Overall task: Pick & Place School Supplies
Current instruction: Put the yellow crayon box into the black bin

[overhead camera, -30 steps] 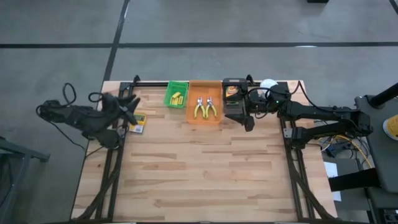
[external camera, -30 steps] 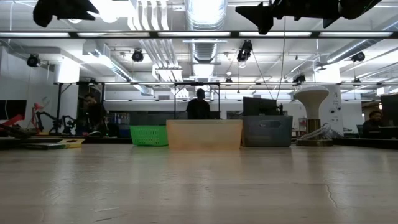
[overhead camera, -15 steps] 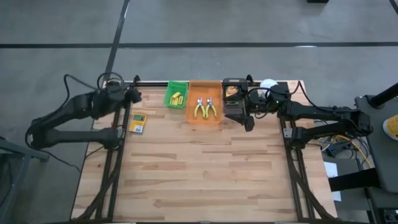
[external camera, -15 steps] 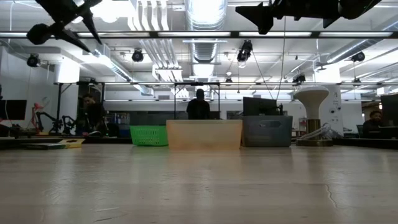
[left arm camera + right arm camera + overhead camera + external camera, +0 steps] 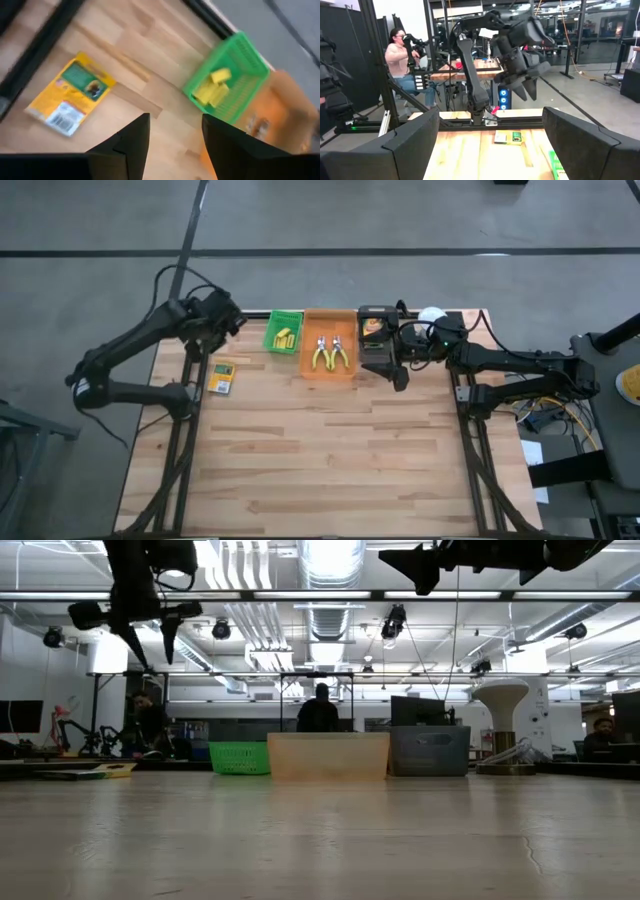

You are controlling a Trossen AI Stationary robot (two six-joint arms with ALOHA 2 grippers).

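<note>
Though crayon box (image 5: 221,378) nr table edge (image 5: 150,390)

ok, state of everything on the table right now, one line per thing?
left gripper: open, empty, raised near the table's back left corner
right gripper: open, empty, by the black tray
crayon box: flat on the table, outside any tray
green tray: holds yellow blocks
orange tray: holds two yellow-handled pliers
black tray: holds something yellow-orange, unclear what
</note>
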